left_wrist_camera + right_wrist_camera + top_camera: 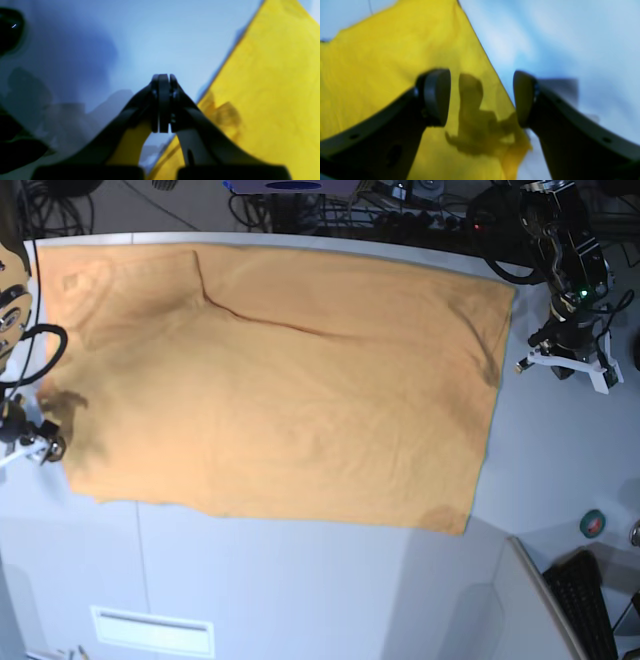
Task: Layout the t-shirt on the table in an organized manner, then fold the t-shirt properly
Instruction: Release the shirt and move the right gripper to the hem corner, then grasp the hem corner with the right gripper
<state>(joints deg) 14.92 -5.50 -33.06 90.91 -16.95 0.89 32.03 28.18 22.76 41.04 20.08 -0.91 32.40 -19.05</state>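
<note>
The light-orange t-shirt (280,390) lies spread flat over the white table (300,590), with a crease running from its upper left toward the middle. Off the shirt's right edge, my left gripper (560,360) sits over bare table. The left wrist view shows this left gripper (163,80) shut with nothing between its fingers, the shirt (275,87) to its right. My right gripper (42,442) is at the shirt's left edge. In the right wrist view the right gripper (481,97) stands open just above the shirt's edge (395,62), holding nothing.
A small green roll (594,523) and a dark keyboard (585,605) lie at the right front. Cables and equipment (420,205) crowd the back edge. A thin dark seam (140,565) crosses the tabletop in front of the shirt.
</note>
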